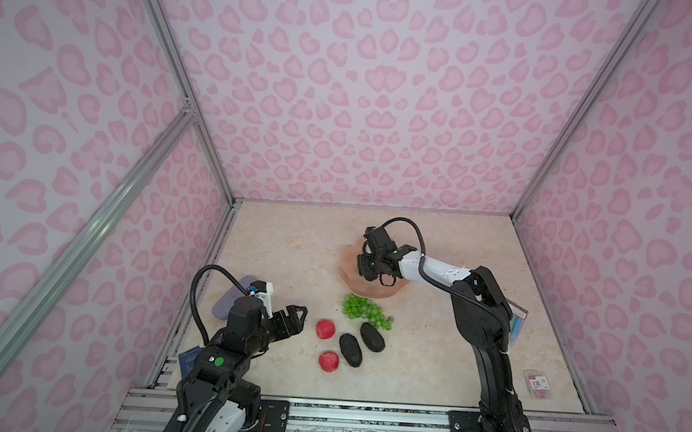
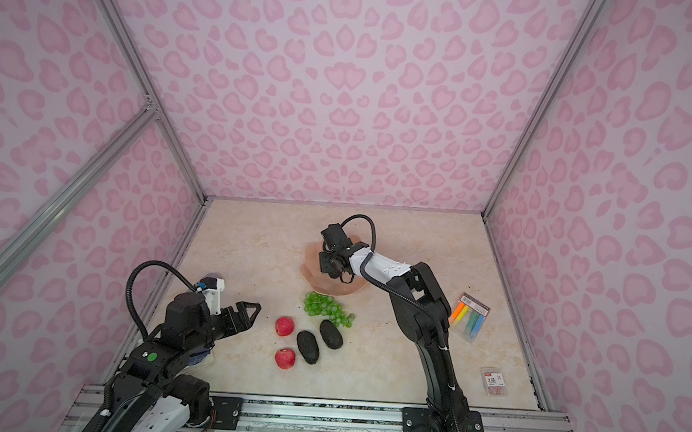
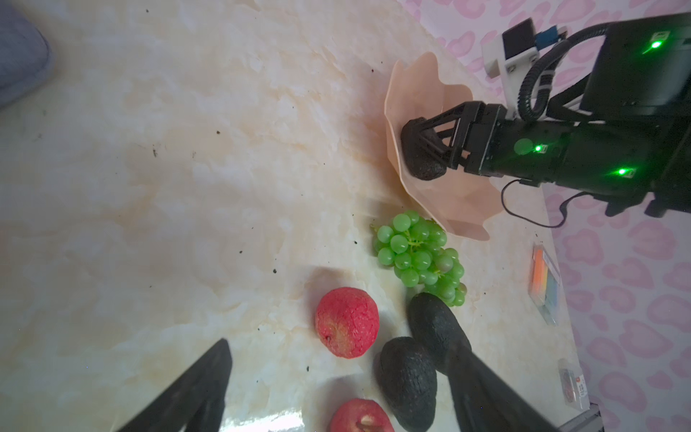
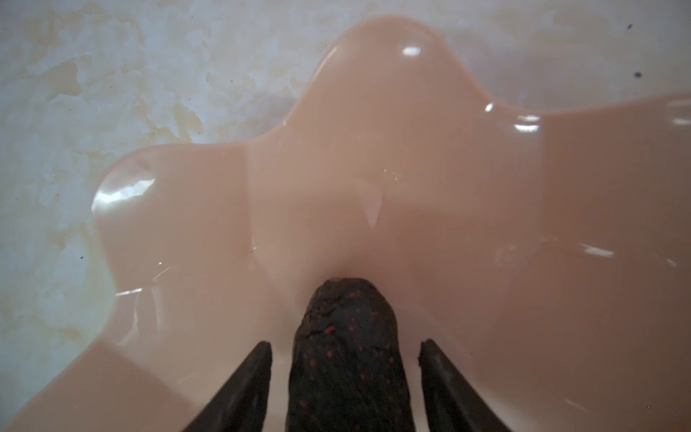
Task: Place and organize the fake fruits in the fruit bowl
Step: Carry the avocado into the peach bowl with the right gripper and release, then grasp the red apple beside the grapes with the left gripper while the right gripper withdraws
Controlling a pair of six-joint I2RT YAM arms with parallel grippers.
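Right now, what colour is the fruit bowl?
Glossy peach-pink fruit bowl, clearest in the right wrist view.

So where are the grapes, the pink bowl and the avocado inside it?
grapes (image 1: 364,311): a top view, middle of the bunch.
pink bowl (image 4: 374,93): right wrist view, inner wall below the rim.
avocado (image 4: 346,336): right wrist view, its rough upper side.
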